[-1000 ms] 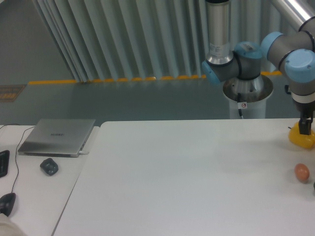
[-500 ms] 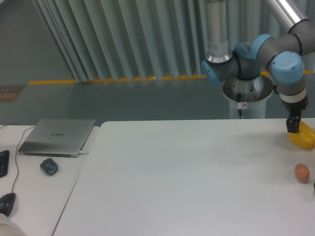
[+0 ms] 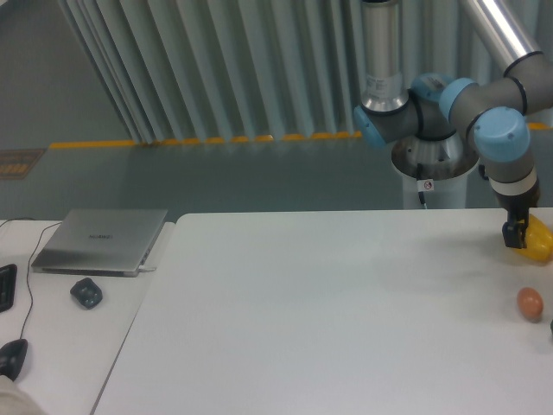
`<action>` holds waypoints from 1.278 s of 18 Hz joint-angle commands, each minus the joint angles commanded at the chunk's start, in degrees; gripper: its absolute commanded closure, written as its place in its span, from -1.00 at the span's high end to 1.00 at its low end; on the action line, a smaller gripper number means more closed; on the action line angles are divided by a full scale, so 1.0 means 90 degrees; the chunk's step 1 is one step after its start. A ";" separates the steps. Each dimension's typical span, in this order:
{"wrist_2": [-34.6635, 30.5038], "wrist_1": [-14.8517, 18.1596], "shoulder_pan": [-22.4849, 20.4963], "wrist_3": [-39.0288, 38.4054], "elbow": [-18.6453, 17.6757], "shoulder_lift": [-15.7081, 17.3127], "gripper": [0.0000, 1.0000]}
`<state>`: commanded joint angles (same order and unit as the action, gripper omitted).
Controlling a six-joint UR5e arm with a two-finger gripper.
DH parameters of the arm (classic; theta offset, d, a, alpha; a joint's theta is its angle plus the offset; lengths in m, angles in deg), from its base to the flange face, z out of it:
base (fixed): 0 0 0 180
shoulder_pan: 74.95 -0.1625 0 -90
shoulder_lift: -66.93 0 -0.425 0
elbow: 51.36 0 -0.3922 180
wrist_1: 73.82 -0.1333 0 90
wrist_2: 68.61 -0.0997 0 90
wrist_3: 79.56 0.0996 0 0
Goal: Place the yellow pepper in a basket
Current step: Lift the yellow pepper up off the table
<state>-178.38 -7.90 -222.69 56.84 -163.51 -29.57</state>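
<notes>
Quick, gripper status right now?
Gripper: above the yellow pepper's left side; open, closed or gripping cannot be told from this view.

Gripper (image 3: pixel 516 233) above yellow pepper (image 3: pixel 539 239), table's (image 3: pixel 346 311) right edge; egg (image 3: pixel 530 302) nearby.

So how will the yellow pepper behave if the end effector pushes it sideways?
The yellow pepper looks smooth and rounded, so it would probably roll or slip rather than stay put. It sits near the right side of the table, so a push could send it off. The end effector hides part of it.
</notes>
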 joint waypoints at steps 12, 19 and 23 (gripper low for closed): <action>-0.0146 -0.0254 -0.0157 0.0206 -0.0137 -0.0195 1.00; -0.0137 -0.0274 -0.0186 0.0147 -0.0176 -0.0234 0.46; -0.0088 -0.0264 -0.0167 -0.0204 -0.0137 -0.0225 -0.14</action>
<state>-179.18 -10.28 -224.19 55.00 -164.74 -31.60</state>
